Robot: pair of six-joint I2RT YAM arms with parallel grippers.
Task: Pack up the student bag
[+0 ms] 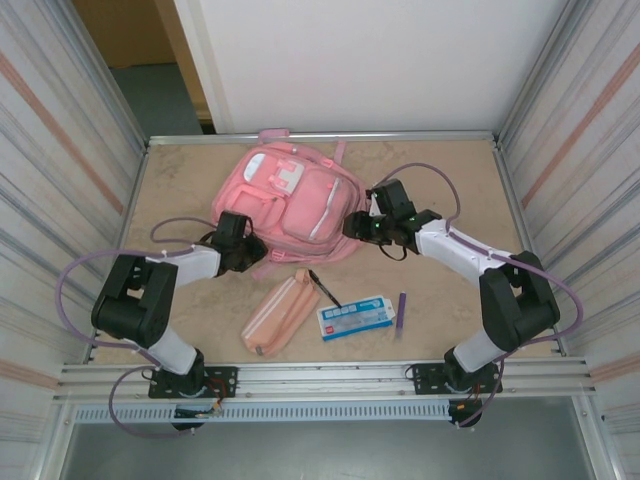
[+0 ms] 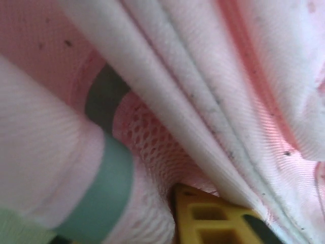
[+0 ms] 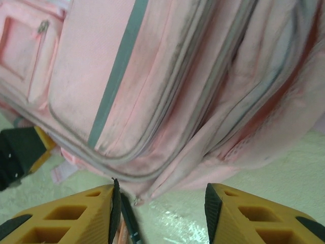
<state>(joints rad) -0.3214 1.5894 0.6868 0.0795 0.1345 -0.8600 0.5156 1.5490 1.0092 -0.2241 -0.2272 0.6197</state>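
Tabletop (image 1: 180, 190): both arms bend toward the student bag (image 1: 290, 200), right end effector (image 3: 161, 190) open, left end effector (image 1: 255, 252) unclear.

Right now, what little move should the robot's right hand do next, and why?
Probably ease the right gripper forward and close it on the edge of the student bag just ahead of it. Its jaws stand open, just short of the bag. The zips look shut and the pencil case lies outside on the table, so the bag likely needs opening first.
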